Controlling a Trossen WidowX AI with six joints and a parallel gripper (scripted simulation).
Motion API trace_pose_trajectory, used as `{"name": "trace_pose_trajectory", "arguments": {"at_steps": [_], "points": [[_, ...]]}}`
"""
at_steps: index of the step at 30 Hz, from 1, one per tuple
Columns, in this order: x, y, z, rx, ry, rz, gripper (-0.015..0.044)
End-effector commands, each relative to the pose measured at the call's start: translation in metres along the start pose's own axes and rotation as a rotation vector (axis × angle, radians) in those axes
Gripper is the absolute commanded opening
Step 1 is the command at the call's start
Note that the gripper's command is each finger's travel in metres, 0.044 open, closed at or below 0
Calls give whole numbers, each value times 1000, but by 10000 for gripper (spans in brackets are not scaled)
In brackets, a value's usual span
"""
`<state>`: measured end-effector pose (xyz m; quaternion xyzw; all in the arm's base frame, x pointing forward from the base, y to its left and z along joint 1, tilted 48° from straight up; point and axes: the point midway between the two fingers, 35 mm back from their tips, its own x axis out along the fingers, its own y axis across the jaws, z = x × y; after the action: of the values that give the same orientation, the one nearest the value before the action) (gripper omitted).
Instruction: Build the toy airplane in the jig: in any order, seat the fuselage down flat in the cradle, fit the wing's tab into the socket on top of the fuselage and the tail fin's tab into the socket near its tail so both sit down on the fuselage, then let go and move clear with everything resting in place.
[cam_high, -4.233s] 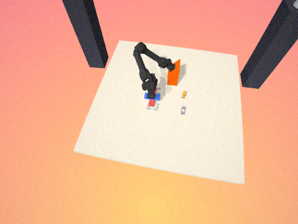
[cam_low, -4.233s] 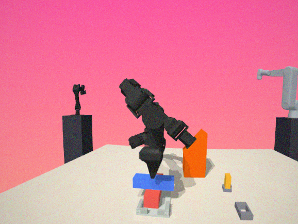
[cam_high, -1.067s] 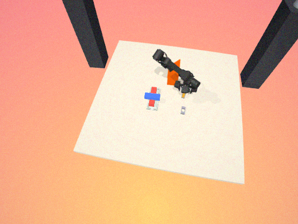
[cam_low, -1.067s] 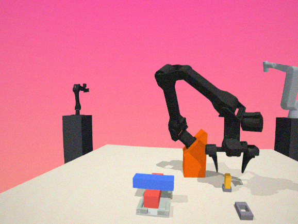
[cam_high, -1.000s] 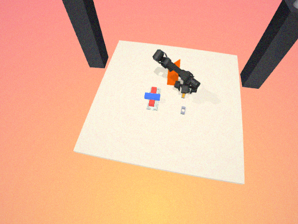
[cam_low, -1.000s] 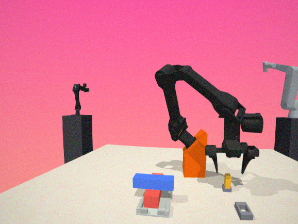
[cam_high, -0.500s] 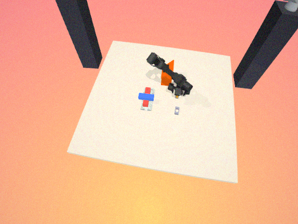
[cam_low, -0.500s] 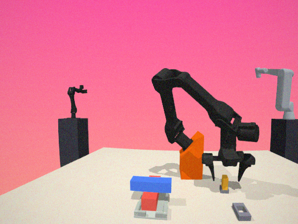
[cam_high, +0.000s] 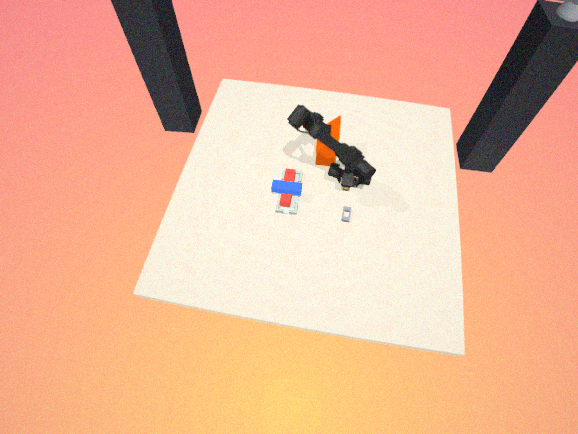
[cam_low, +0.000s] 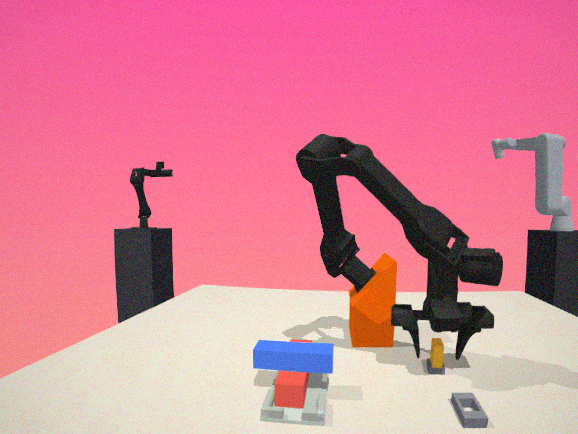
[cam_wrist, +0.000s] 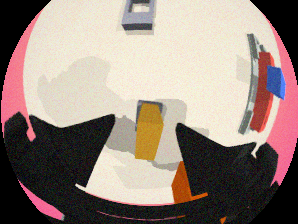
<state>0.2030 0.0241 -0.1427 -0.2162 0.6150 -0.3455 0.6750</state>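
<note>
The red fuselage (cam_high: 285, 200) (cam_low: 291, 391) (cam_wrist: 263, 95) lies in the pale grey cradle (cam_high: 293, 211) (cam_low: 314, 416) (cam_wrist: 244, 122). The blue wing (cam_high: 286, 187) (cam_low: 293, 357) (cam_wrist: 276, 82) lies across the top of the fuselage; its tab is hidden. The yellow tail fin (cam_low: 436, 353) (cam_wrist: 149, 132) stands upright in a small dark grey holder (cam_low: 435, 368), apart from the cradle; in the top view it is mostly hidden under the gripper. My gripper (cam_low: 438, 358) (cam_wrist: 145, 121) is open and points down, its fingertips on either side of the tail fin with gaps to both sides.
An empty grey rectangular holder (cam_high: 346, 214) (cam_low: 470, 409) (cam_wrist: 138, 21) lies in front of the tail fin. The orange arm base (cam_high: 326, 154) (cam_low: 371, 325) stands behind, between the cradle and the gripper. Dark pillars (cam_high: 162, 70) (cam_low: 145, 275) stand beyond the white table (cam_high: 300, 280).
</note>
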Motion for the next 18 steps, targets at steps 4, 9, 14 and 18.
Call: {"name": "trace_pose_trajectory", "arguments": {"at_steps": [4,9,14,18], "points": [[2,-2,-2,-9,-1,-9,177],[2,-2,-2,-9,-1,-9,46],[2,-2,-2,-9,-1,-9,13],[2,-2,-2,-10,-1,-9,0]]}}
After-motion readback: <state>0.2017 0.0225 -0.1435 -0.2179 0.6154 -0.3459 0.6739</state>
